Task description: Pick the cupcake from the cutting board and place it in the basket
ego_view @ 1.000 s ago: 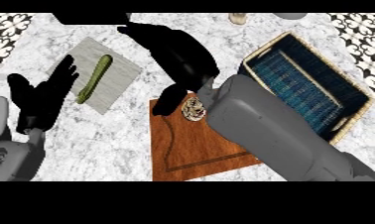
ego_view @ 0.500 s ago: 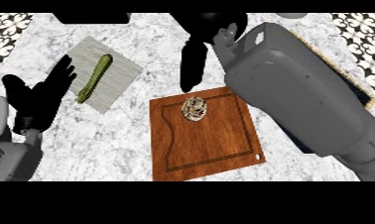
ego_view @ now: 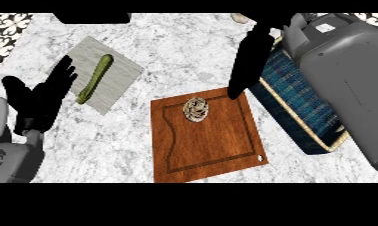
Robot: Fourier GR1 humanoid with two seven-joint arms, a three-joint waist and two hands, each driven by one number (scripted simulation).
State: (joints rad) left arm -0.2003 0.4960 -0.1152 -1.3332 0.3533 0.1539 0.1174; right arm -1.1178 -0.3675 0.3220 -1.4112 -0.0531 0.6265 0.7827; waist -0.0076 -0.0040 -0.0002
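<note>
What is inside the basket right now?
The visible part of the basket shows only its blue woven lining; no cupcake in it. The right forearm covers much of it. The cupcake sits on the cutting board.

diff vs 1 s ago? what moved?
The right hand lifted off the cupcake and swung right toward the basket, fingers straight, holding nothing. Cupcake stayed on the cutting board. Left hand stayed open at the left edge; cucumber unmoved.
</note>
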